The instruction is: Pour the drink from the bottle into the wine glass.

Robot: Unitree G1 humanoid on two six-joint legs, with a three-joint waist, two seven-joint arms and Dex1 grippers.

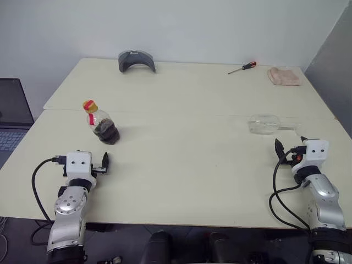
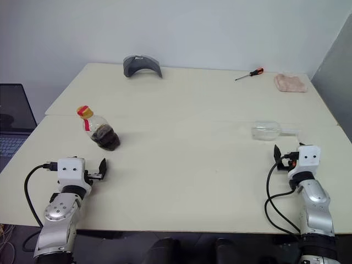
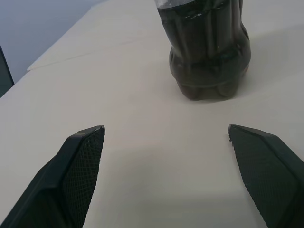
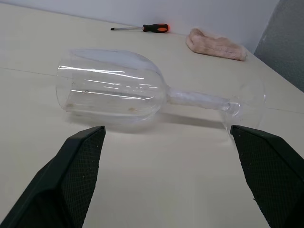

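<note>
Bottle: small clear plastic, yellow cap, red label band, standing on the pale table and leaning a little. Dark brown drink fills its bulbous lower part. This bottle serves as the landmark for all places below.

Left gripper: just short of the bottle on the robot's side, low over the tabletop. Its two black fingers stand spread wide, released, nothing between them. In the left wrist view the bottle's base lies beyond the fingertips and nearer one finger than the other, apart from both.

Wine glass: clear, stemmed, lying on its side on the table, well apart from the bottle toward the robot's right. Its bowl opening faces the bottle's side, its stem and round foot point away from it.

Right gripper: on the near side of the fallen glass, far right of the bottle. Fingers splayed wide and empty; the glass lies across just beyond the tips, no contact seen.

Screwdriver, red and black handle: far side of the table, far right of the bottle.

Pinkish cloth: beside the screwdriver, further right.

Grey curved object: at the far table edge beyond the bottle.

Laptop: left of the bottle, off the table's edge.
</note>
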